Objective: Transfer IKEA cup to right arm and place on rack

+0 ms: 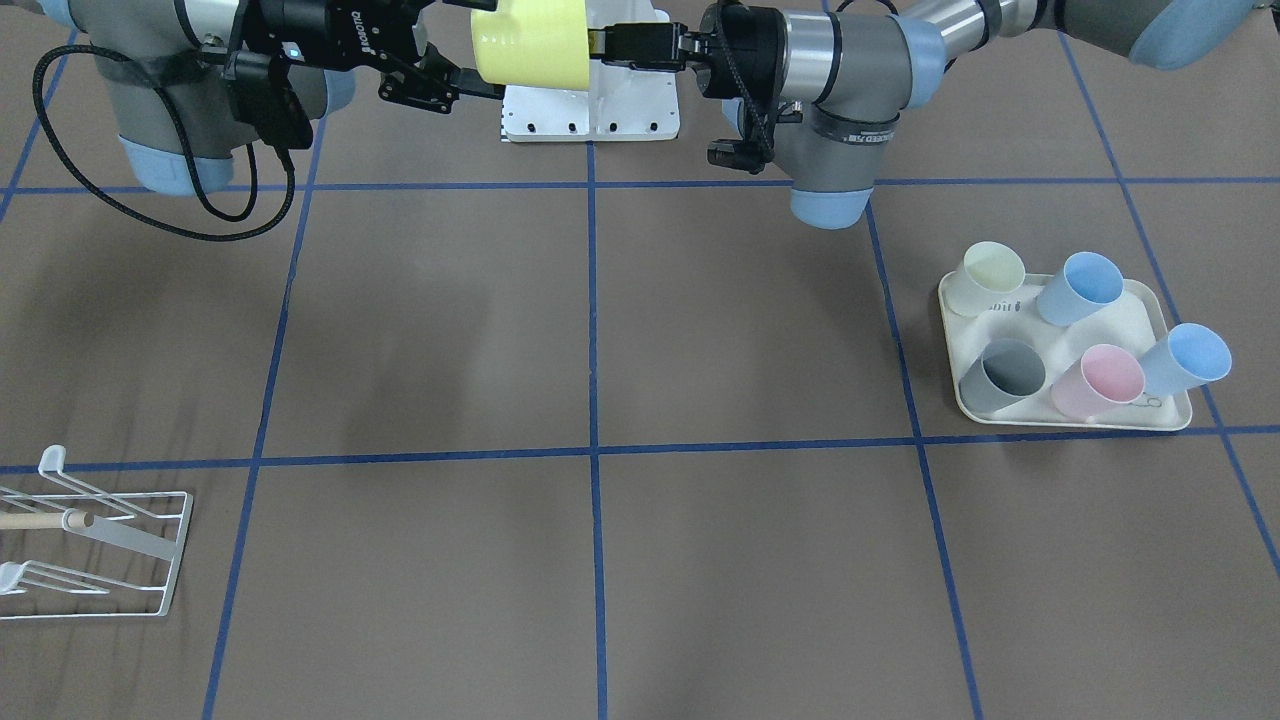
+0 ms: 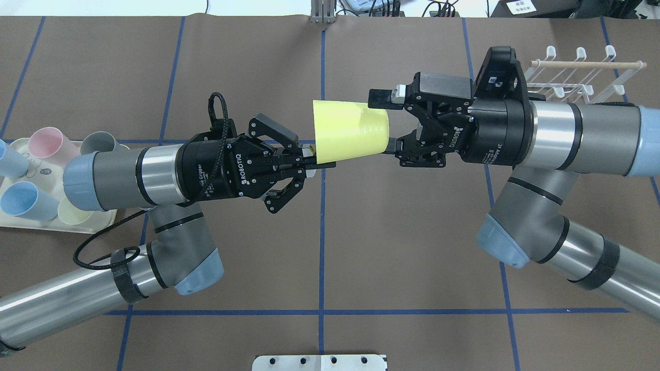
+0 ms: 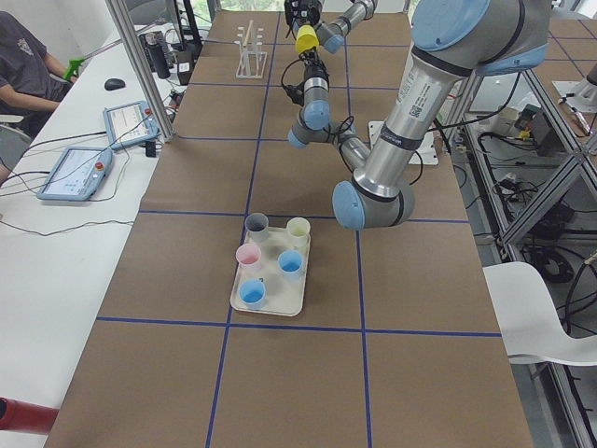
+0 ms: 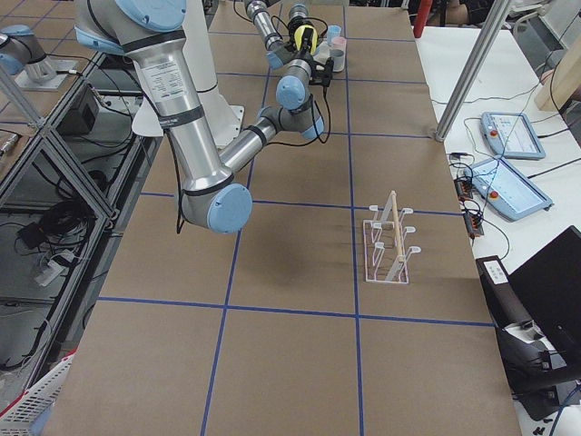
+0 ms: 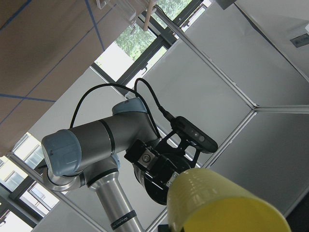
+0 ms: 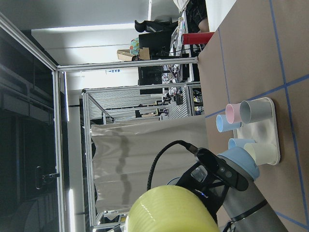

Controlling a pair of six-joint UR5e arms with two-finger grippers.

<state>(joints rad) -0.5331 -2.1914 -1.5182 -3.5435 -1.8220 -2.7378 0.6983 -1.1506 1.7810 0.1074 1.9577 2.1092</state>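
The IKEA cup (image 2: 349, 132) is yellow and is held lying sideways in the air above the table's middle. My left gripper (image 2: 311, 162) is shut on its wide rim. The right arm (image 2: 562, 134) reaches in from the other side. Its gripper (image 2: 388, 122) is open, with one finger on either side of the cup's narrow base. The front-facing view shows the same cup (image 1: 530, 42) between both grippers, and it fills the bottom of each wrist view (image 5: 227, 205) (image 6: 174, 210). The white wire rack (image 2: 582, 77) (image 1: 100, 545) with its wooden dowel stands on the table behind the right arm.
A cream tray (image 1: 1150, 312) (image 2: 31, 222) near the left arm's elbow holds several pastel cups. A white base plate (image 1: 620, 105) sits at the robot's foot. Blue tape lines cross the brown table (image 1: 600, 330). A person (image 3: 23, 65) sits by the side desk.
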